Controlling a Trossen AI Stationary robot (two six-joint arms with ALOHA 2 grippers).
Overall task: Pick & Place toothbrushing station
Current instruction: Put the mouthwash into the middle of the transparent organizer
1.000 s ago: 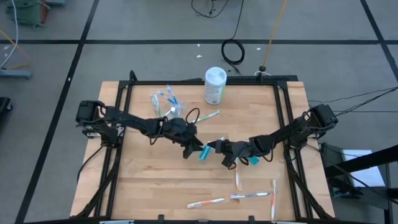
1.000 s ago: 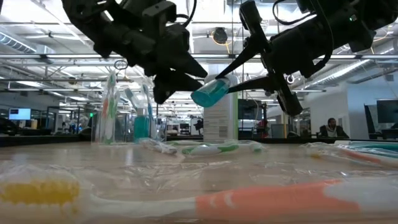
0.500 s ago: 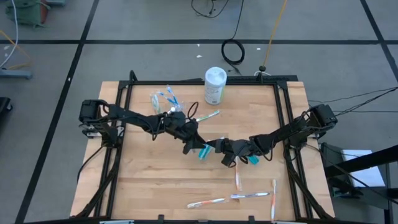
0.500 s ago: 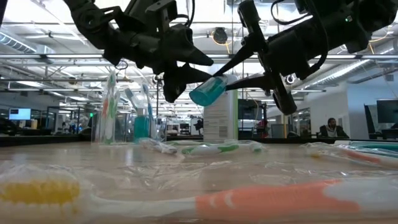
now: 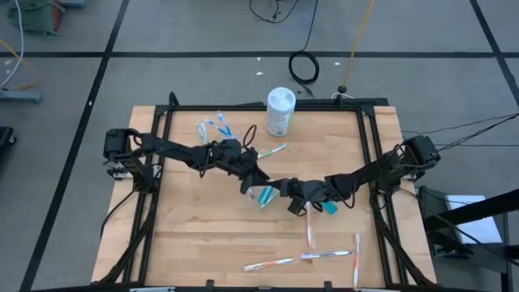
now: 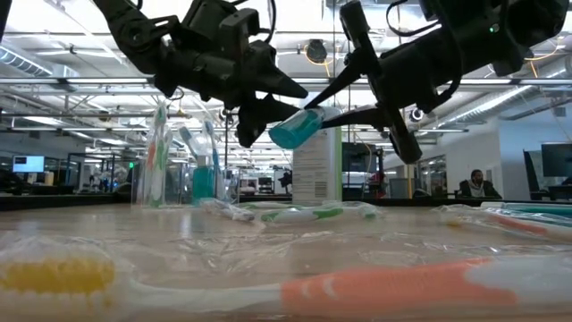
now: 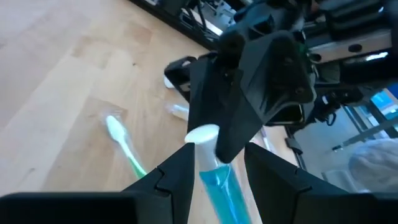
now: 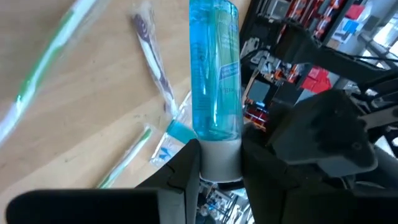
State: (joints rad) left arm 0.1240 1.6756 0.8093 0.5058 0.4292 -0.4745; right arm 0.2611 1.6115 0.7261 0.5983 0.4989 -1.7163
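A small teal-blue tube with a white cap hangs in the air over the table's middle, between my two grippers. My right gripper comes from the table's right and is shut on the tube. My left gripper comes from the left and is open. Its fingers stand on either side of the tube's teal tail end, with a narrow gap showing on each side. The clear cup, with several toothbrushes standing in it, is on the table at the far left. My right gripper pinches the tube's white cap end between its two fingers. It comes from the table's right, slanting a little downward. The tube sticks out ahead of the fingers, in line with them. It is clear of the table and tilted, its tail lower.
The white canister stands at the far edge. A green toothbrush lies beyond the grippers. Several toothbrushes lie near the front right. Another teal tube lies under my right arm. Bare wood shows at the front left.
My left gripper has gone a little toward the table's far and right edges. It has turned only slightly and still points toward my right gripper, and its fingers now straddle the tube's tail. My right gripper and the tube have hardly moved.
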